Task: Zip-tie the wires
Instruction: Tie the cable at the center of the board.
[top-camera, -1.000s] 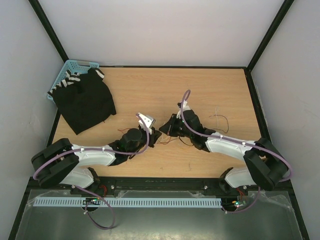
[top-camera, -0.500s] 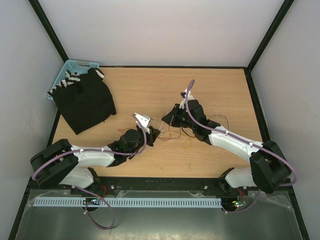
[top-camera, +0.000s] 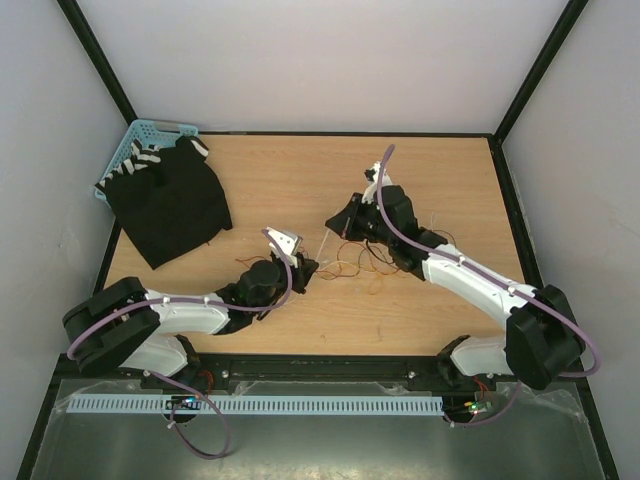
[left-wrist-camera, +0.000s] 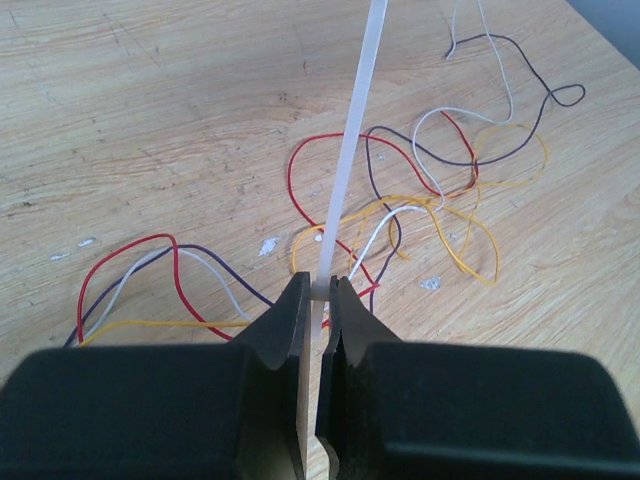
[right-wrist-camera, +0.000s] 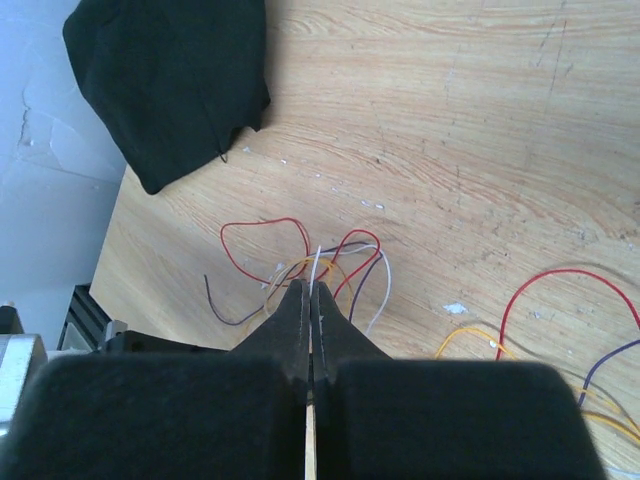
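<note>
Wooden counter, light grain, scuffed with small white flecks; nothing on it has shifted except the wires. Right arm has reached further out from its base than a second ago, carrying its tool away from the left one. Left arm has barely moved. Black cloth, soft and crumpled, lies at the far left corner, draped partly over a light blue mesh basket, well apart from the work. Wires are thin curly loops in red, orange, white and dark purple. They lie loose on the counter between the two tools, and more of them show now that the right arm has lifted away. Zip tie is a straight, pale, translucent plastic strip rising steeply from the left tool above the wire loops and leaving the left wrist view at the top. Left tool is nearly closed, pinching the tie's lower end. Right tool is fully closed, a pale strip sits in the seam between its fingers and its tip pokes out past them, so it grips the tie's other end.
</note>
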